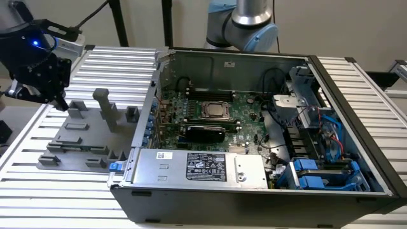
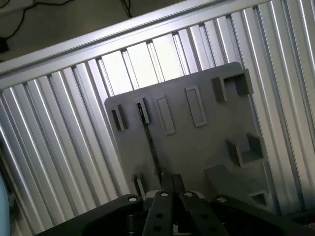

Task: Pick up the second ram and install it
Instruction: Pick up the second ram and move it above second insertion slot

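Observation:
The second ram (image 2: 150,142) stands on edge in the slots of the grey fixture plate (image 2: 197,147), seen as a thin dark line. In the exterior view the ram (image 1: 79,148) is a narrow strip near the front of the plate (image 1: 76,136). My black gripper (image 1: 62,104) hovers over the plate's far corner at the exterior view's left, above and apart from the ram. In the wrist view the gripper (image 2: 172,183) has its fingertips pressed together with nothing between them, close to one end of the stick.
An open computer case (image 1: 254,191) lies to the exterior view's right of the plate, with the silver processor (image 1: 216,110), a black card (image 1: 203,131) and dark memory slots (image 1: 210,93) inside. A tall grey post (image 1: 106,109) rises from the plate. Ribbed aluminium table (image 1: 38,191) lies all round.

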